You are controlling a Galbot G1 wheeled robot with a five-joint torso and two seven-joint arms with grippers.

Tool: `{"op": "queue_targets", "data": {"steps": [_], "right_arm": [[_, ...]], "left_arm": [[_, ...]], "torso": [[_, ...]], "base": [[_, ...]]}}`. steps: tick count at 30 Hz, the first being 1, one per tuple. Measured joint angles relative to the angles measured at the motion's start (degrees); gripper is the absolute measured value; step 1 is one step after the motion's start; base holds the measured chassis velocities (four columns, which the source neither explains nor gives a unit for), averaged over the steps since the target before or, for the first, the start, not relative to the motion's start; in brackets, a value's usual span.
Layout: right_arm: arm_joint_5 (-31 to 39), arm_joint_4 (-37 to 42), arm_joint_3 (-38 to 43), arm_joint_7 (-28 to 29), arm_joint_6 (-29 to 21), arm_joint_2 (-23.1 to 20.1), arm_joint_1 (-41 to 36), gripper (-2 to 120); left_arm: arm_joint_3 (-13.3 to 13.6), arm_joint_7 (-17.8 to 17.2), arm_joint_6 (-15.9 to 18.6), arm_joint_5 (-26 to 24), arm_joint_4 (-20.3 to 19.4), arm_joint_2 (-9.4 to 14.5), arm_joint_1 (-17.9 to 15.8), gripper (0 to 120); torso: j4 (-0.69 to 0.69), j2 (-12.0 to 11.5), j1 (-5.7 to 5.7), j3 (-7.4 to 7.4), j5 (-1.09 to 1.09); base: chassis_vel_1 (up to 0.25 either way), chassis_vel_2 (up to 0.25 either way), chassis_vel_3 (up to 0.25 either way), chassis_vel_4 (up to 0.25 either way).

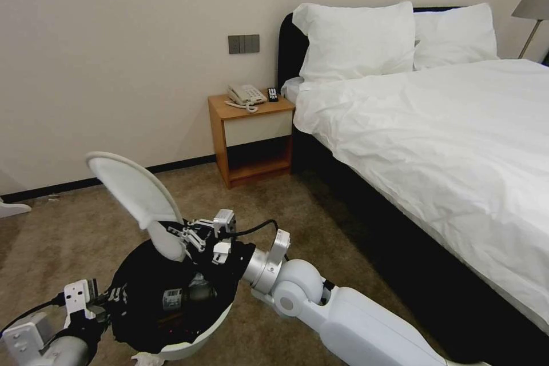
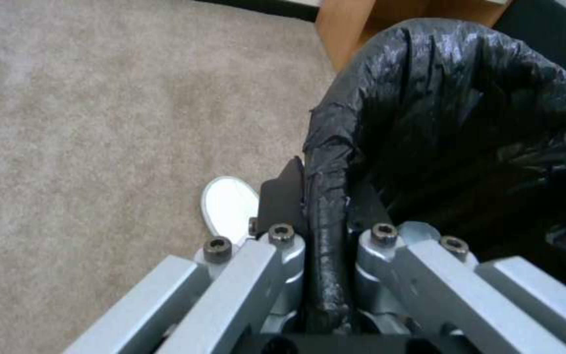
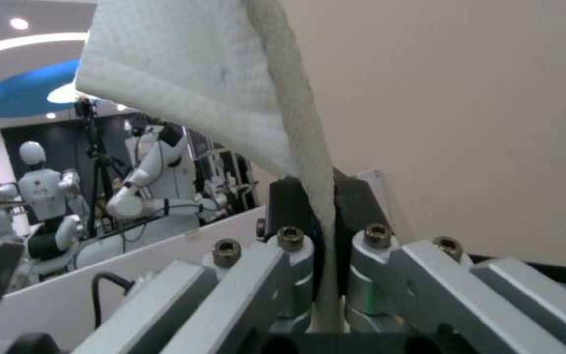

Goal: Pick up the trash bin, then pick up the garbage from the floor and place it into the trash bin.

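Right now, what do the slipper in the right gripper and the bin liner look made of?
Slipper: white soft textile, matte, with a waffle-like dimpled weave; probably disposable terry or nonwoven. It is pinched in the right gripper.
Bin liner: thin black plastic film, glossy and creased, folded over the trash bin rim, clamped by the left gripper.

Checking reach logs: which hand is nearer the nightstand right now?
Right. The right hand holds a white slipper above the trash bin, on the side toward the nightstand. The left hand clamps the bin's left rim, farther from it.
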Motion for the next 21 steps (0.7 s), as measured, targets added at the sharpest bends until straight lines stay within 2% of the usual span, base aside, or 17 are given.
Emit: {"op": "queue_targets", "data": {"steps": [21], "right_arm": [[-2.07, -5.32, -2.20, 1.19, -0.12, 0.71, -0.84, 1]], "left_arm": [[-0.11, 0.14, 0.01, -0.55, -0.29, 0.09, 0.37, 4]], "torso": [[0.00, 0.00, 0.00, 0.00, 0.00]], "base": [[0.000, 0.000, 0.000, 0.000]]}}
